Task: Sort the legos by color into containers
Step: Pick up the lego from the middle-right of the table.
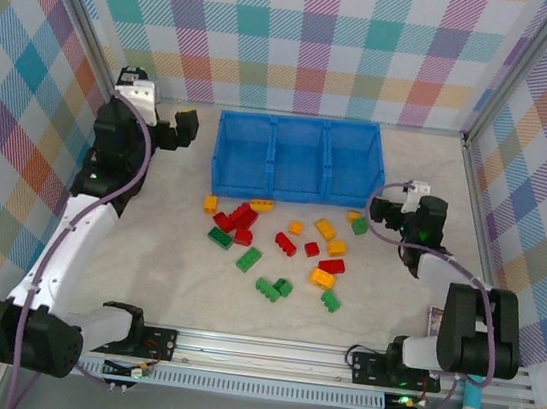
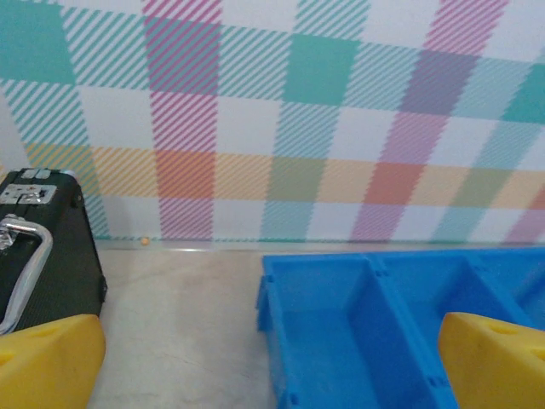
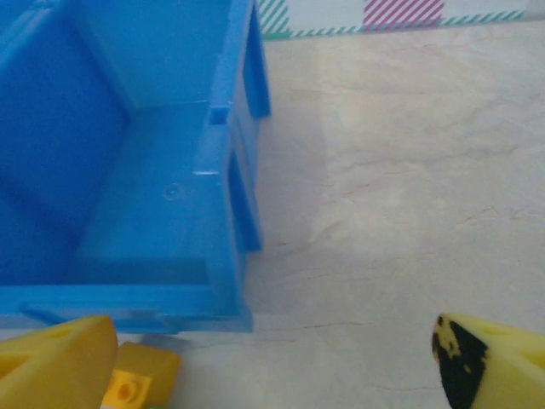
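We find the legos (image 1: 285, 243) scattered on the worktop (image 1: 166, 251), just in front of the blue bin (image 1: 300, 120). Left gripper (image 2: 272, 358) and right gripper (image 3: 272, 362): jaws released, spread wide.

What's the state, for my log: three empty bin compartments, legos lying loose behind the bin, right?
No. The blue bin has three empty compartments, but the legos lie loose in front of it, toward the arm bases, as the top external view shows.

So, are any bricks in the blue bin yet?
No, the blue bin holds nothing; the bricks lie on the table.
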Robot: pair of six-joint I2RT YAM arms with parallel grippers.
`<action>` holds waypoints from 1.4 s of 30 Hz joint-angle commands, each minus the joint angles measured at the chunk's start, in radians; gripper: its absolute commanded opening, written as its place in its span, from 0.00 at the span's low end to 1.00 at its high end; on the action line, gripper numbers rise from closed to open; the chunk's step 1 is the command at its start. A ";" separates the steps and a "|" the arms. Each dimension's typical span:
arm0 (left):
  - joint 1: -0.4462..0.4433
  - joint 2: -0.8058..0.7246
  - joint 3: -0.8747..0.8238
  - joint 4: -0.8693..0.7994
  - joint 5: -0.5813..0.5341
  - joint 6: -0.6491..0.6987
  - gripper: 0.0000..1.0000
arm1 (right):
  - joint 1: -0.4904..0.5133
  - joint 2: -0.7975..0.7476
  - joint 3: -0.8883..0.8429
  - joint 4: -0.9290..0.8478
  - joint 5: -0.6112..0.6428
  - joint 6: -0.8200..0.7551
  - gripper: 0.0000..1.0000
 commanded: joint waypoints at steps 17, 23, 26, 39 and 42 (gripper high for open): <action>-0.019 -0.159 0.002 -0.466 0.078 0.122 1.00 | 0.175 0.109 0.328 -0.763 0.016 0.064 0.91; -0.018 -0.167 -0.023 -0.439 0.072 0.118 1.00 | 0.207 0.231 0.401 -0.793 0.083 0.047 0.88; -0.018 -0.157 -0.025 -0.439 0.084 0.120 1.00 | 0.215 0.269 0.423 -0.796 0.086 0.041 0.84; -0.019 -0.146 -0.029 -0.423 0.094 0.138 1.00 | 0.246 0.395 0.511 -0.874 0.125 0.036 0.53; -0.018 -0.151 -0.035 -0.417 0.082 0.144 1.00 | 0.247 0.403 0.521 -0.889 0.123 0.039 0.43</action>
